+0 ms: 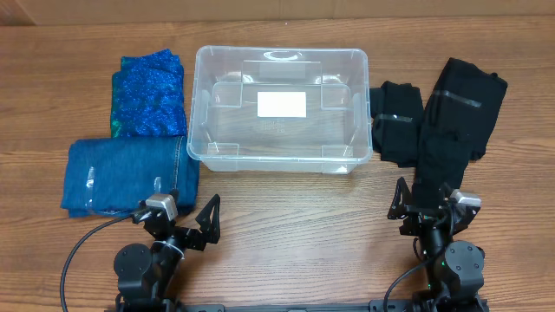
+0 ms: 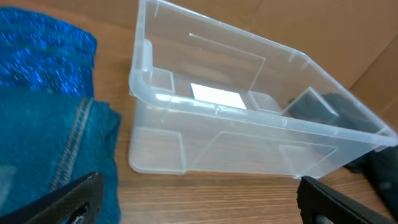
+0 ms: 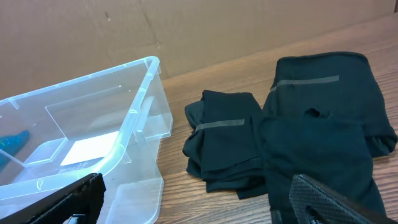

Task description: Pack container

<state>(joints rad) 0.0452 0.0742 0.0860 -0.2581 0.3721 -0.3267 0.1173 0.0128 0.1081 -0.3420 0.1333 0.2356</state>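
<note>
The clear plastic container [image 1: 279, 108] stands empty at the table's middle back, a white label on its base. It also shows in the left wrist view [image 2: 249, 134] and the right wrist view [image 3: 81, 149]. A folded blue denim garment [image 1: 126, 176] and a sparkly blue cloth [image 1: 149, 94] lie to its left. Folded black garments [image 1: 397, 117] [image 1: 460, 104] lie to its right. My left gripper [image 1: 184, 221] is open and empty near the front edge, beside the denim [image 2: 50, 149]. My right gripper [image 1: 427, 212] is open and empty, just in front of the black garments [image 3: 311, 143].
A cardboard wall [image 3: 186, 31] stands behind the table. Bare wooden tabletop [image 1: 295, 225] runs between the two grippers in front of the container.
</note>
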